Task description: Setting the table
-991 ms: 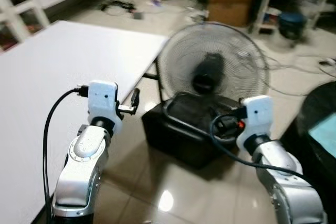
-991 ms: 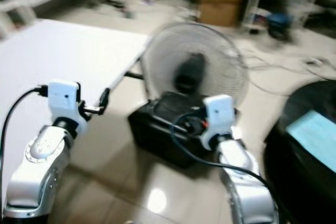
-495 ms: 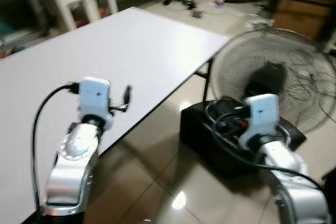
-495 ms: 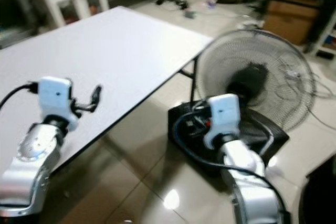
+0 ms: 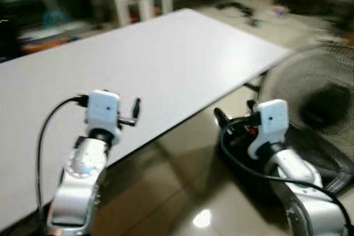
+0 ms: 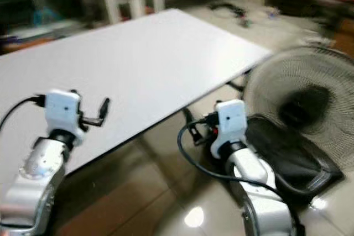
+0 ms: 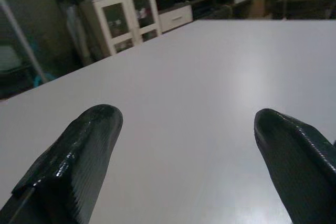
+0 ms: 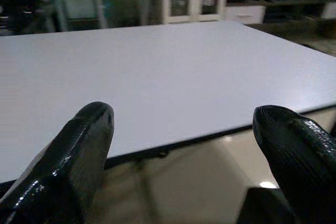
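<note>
Over the near edge of the white table (image 5: 166,53), the left gripper (image 7: 194,156) hangs with its two black fingers spread wide, nothing between them. The right gripper (image 8: 189,150) is likewise wide apart and empty, held off the table's edge above the shiny tiled floor (image 5: 166,192). Just beyond the right arm a standing fan (image 5: 315,103) sits behind a black box (image 6: 287,153). A white cabinet (image 7: 131,17) stands past the table's far end

A white table (image 5: 166,59) stands on a glossy tiled floor (image 5: 182,192).
</note>
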{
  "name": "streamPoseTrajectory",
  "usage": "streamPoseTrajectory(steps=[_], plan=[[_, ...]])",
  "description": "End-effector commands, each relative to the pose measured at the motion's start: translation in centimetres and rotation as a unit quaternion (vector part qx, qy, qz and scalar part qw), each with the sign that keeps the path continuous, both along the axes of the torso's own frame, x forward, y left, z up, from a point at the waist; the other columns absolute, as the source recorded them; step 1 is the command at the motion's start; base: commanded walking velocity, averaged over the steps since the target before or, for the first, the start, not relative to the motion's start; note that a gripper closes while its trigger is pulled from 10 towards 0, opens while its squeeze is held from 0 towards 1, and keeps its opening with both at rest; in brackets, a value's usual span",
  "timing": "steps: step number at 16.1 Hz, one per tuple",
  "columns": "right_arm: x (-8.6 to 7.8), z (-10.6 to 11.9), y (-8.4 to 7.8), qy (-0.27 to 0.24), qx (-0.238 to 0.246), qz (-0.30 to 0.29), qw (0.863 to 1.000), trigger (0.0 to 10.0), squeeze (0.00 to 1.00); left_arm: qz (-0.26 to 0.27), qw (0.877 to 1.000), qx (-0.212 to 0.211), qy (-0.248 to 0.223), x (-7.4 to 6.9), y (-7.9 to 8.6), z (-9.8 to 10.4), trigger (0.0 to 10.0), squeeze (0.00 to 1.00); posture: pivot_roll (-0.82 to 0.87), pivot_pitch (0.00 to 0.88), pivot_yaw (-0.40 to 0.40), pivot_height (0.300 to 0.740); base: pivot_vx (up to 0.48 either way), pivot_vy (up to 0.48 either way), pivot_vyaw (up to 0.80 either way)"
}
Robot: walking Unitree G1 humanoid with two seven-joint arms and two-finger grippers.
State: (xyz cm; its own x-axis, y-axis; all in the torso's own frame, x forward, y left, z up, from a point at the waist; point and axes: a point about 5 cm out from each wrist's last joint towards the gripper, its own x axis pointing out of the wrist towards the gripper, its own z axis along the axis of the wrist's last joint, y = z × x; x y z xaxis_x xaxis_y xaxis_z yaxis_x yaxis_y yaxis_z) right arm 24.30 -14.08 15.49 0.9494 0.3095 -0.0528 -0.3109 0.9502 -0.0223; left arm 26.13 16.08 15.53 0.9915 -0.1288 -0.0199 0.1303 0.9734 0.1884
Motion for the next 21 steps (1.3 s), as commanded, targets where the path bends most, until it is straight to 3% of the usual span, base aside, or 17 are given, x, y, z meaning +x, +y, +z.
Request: streamPoseTrajectory(steps=[1,9,10,12,14,21], plan=[[-0.2,0.0,0.1,0.001,0.005,0.004,1.0,10.0,1.0,0.002,1.0,0.009,-0.008,-0.1,0.2,0.3,10.0,0.0,-0.08,0.0,0.028,0.74,0.0,0.368,0.8],[-0.2,-0.8,-0.1,0.012,-0.004,0.005,1.0,10.0,1.0,0.01,1.0,0.017,-0.006,-0.6,0.4,0.0,10.0,0.0,-0.07,0.0,0.017,0.74,0.0,0.48,0.67],[-0.2,-1.1,-0.3,0.018,-0.005,-0.005,1.0,10.0,0.32,0.009,1.0,0.019,-0.004,-0.7,0.4,-0.1,10.0,0.0,-0.07,0.0,0.017,0.74,0.0,0.48,0.0],[-0.3,-1.0,-0.3,0.011,-0.009,0.001,1.0,10.0,0.05,0.008,1.0,0.021,-0.003,-0.8,0.4,-0.2,10.0,0.0,-0.07,0.0,0.016,0.74,0.0,0.48,0.0],[-0.6,-1.0,0.2,0.008,-0.023,0.028,0.999,10.0,0.0,0.009,1.0,0.023,-0.002,-0.9,0.4,-0.2,10.0,0.0,-0.07,0.0,0.014,0.74,0.0,0.48,0.37],[-0.9,-1.2,0.5,0.006,-0.035,0.055,0.998,10.0,0.0,0.015,1.0,0.026,0.0,-1.0,0.5,-0.3,10.0,0.0,-0.06,0.0,0.008,0.74,0.0,0.48,0.8]])
